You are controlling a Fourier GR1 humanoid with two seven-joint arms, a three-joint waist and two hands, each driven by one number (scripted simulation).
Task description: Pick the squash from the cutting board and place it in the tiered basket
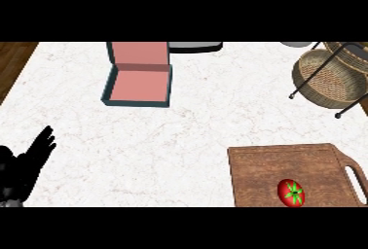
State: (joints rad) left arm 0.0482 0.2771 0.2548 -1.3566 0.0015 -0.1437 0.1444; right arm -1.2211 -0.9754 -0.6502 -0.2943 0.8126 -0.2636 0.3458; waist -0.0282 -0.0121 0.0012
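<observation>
On the brown wooden cutting board (273, 165) at the lower right lies a red round vegetable with a green star-shaped stem (292, 192); it looks like a tomato, not a squash. The wicker tiered basket (327, 80) on its black wire frame stands at the upper right. My left hand (25, 165) rests at the lower left edge, open, fingers pointing up, holding nothing and far from the board. No right hand shows in the head view.
An open box with pink lining and dark teal walls (138, 75) sits at the upper middle. A grey-and-black object (194, 47) is cut off by the top edge. Dark wood borders the white marble counter (144, 146) at far left.
</observation>
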